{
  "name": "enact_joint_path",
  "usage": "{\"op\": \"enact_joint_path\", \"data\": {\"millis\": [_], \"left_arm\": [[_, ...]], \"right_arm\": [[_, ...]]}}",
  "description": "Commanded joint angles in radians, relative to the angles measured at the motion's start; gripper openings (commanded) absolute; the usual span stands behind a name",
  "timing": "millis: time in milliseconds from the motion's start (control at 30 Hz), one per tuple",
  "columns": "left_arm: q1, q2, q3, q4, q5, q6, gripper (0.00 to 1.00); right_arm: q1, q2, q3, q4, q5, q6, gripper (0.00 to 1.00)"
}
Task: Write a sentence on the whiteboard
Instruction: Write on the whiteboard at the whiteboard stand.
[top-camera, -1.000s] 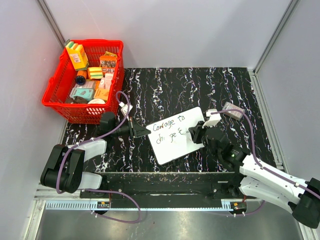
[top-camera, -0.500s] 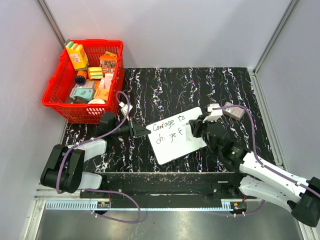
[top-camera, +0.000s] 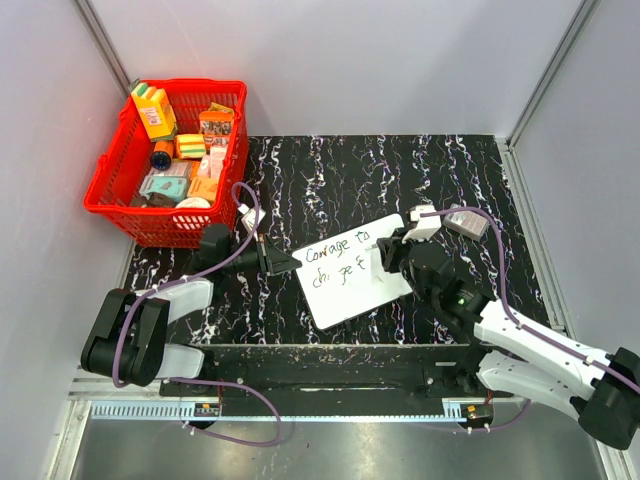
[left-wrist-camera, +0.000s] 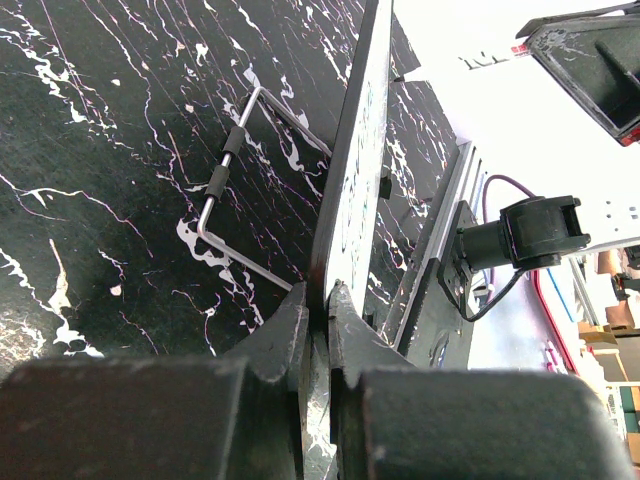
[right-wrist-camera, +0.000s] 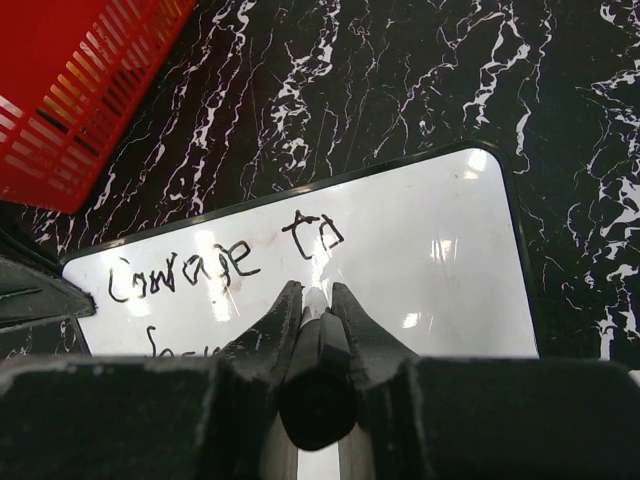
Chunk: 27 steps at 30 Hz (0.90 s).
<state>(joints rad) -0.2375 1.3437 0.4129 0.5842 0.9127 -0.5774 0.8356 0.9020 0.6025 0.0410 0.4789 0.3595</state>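
Top external view: a black tabletop veined with white, like marble, fills the floor of the cell, and at its far left corner stands a red plastic mesh basket packed with small colourful boxes and packets. Near the middle of the front edge lies the thin white rectangular whiteboard with rounded corners, turned at a slant and well apart from the basket. The left gripper reaches in from the left and is clamped on the board's left edge; the left wrist view shows its two dark fingers pinched tight on that thin edge, the board seen edge-on. The right gripper hangs over the board's right half, closed around a dark-barrelled marker whose pale tip points at the white surface just below the word "to"; whether the tip touches cannot be told. The sentence in thin dark handwriting reads "Courage to" on the upper line, with a partly written second line under it. A bent metal wire stand shows beside the board's underside.
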Motion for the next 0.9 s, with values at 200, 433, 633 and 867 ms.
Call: {"op": "enact_joint_path", "data": {"millis": [200,433,633,867], "left_arm": [[0.004,0.017,0.007,0.005,-0.11,0.126,0.0],[0.004,0.015,0.007,0.005,-0.11,0.125,0.0],[0.004,0.015,0.007,0.005,-0.112,0.126,0.0],[0.004,0.015,0.009,0.005,-0.112,0.125,0.0]], "right_arm": [[-0.012,0.009,-0.027,0.045,-0.006,0.029,0.0],[-0.012,0.015,-0.038,0.022,-0.029,0.044,0.0],[-0.013,-0.009,-0.056,-0.007,-0.04,0.056,0.0],[-0.012,-0.034,-0.069,-0.036,-0.054,0.067,0.0]]}}
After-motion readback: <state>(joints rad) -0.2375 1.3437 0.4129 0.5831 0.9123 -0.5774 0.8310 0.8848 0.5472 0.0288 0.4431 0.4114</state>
